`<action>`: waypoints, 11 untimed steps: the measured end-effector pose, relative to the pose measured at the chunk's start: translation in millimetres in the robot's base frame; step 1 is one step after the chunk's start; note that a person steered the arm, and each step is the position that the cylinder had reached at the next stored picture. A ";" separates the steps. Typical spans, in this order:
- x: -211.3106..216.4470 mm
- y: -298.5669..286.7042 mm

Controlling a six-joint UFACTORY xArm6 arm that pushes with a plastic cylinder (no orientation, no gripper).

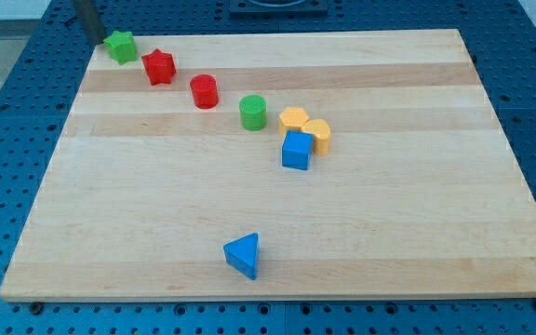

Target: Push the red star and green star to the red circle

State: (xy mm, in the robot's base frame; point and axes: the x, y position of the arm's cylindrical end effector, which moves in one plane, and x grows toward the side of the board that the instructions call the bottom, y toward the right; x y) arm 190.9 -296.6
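My tip [99, 40] sits just left of the green star [120, 46] at the board's [389, 233] top-left corner. Green star, red star [158, 67] and red circle [204, 91] line up diagonally toward lower right; the rod's upper part is cut off.

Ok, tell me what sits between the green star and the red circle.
The red star lies between the green star and the red circle, as the camera view shows.

My tip [98, 39] sits just beside the green star [120, 46] (top-left corner), red star [158, 67] next.
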 end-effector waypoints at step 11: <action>94.4 150.4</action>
